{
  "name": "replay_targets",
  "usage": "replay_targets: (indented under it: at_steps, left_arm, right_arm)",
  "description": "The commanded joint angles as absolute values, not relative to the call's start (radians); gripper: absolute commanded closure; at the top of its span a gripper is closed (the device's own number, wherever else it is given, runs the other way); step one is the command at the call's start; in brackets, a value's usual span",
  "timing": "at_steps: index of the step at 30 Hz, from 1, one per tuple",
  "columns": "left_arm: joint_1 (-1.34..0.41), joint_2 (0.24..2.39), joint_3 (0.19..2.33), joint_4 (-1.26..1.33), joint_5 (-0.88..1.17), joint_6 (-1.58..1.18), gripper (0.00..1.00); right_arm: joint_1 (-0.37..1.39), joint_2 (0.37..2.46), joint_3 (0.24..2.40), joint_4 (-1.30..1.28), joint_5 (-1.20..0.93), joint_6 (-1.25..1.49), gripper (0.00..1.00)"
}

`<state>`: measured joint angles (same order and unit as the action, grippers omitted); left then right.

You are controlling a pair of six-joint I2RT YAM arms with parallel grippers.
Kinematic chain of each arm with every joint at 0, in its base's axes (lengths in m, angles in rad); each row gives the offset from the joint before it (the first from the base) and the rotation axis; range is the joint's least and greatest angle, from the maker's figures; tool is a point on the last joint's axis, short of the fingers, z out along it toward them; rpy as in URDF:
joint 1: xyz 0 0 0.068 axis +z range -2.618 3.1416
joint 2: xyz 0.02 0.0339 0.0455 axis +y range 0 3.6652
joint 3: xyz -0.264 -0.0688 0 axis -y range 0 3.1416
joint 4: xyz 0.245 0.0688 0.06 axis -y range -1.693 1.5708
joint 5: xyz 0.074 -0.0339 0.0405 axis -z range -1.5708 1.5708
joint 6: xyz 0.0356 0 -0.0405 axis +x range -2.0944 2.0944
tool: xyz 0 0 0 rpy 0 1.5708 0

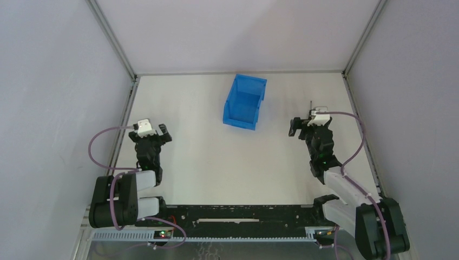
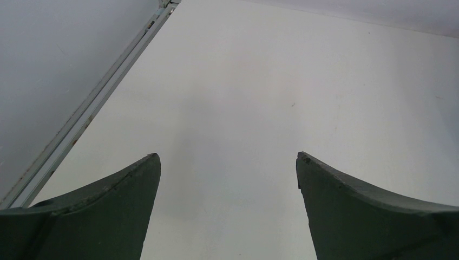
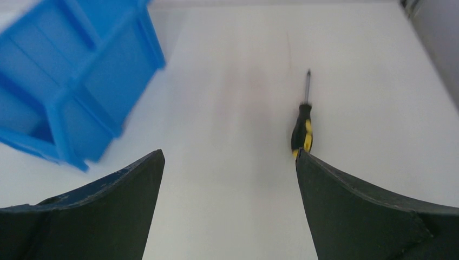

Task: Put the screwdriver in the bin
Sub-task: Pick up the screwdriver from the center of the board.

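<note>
The screwdriver (image 3: 303, 116) lies flat on the table (image 3: 233, 81), to the right of the bin (image 3: 81, 81) and well apart from it. Its shaft points away from the right gripper (image 3: 227, 157). Its handle end sits just ahead of one finger (image 3: 368, 211), off-centre to the wide, empty jaws. The overhead view hides nearly all of it behind that gripper. The left gripper (image 2: 227, 157), also spread and empty, sits left of the bin, farther off.

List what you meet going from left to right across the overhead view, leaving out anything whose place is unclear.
Left arm → bin → right arm. The screwdriver is left out: it overlaps the right arm's jaws there.
</note>
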<state>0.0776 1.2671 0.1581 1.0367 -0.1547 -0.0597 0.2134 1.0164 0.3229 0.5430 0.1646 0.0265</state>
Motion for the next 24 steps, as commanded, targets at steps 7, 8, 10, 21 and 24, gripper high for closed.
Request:
replay_targets:
  at_steps: [7, 8, 10, 21, 24]
  left_arm:
    - [0.071, 1.259, 0.187, 1.066, -0.17, -0.036, 0.0]
    - [0.071, 1.259, 0.188, 1.066, -0.17, -0.037, 0.0]
    - [0.071, 1.259, 0.188, 1.066, -0.17, -0.036, 0.0]
    - [0.071, 1.259, 0.187, 1.066, -0.17, -0.037, 0.0]
    - [0.071, 1.259, 0.188, 1.066, -0.17, -0.037, 0.0]
  right_arm:
    - [0.235, 0.856, 0.646, 0.131, 0.216, 0.015, 0.0]
    - [0.235, 0.856, 0.687, 0.089, 0.216, 0.017, 0.0]
    - [0.235, 0.857, 0.776, 0.014, 0.215, 0.018, 0.0]
    - [0.233, 0.921, 1.262, -0.314, 0.19, 0.002, 0.0]
    - [0.232, 0.953, 1.357, -0.366, 0.175, 0.002, 0.0]
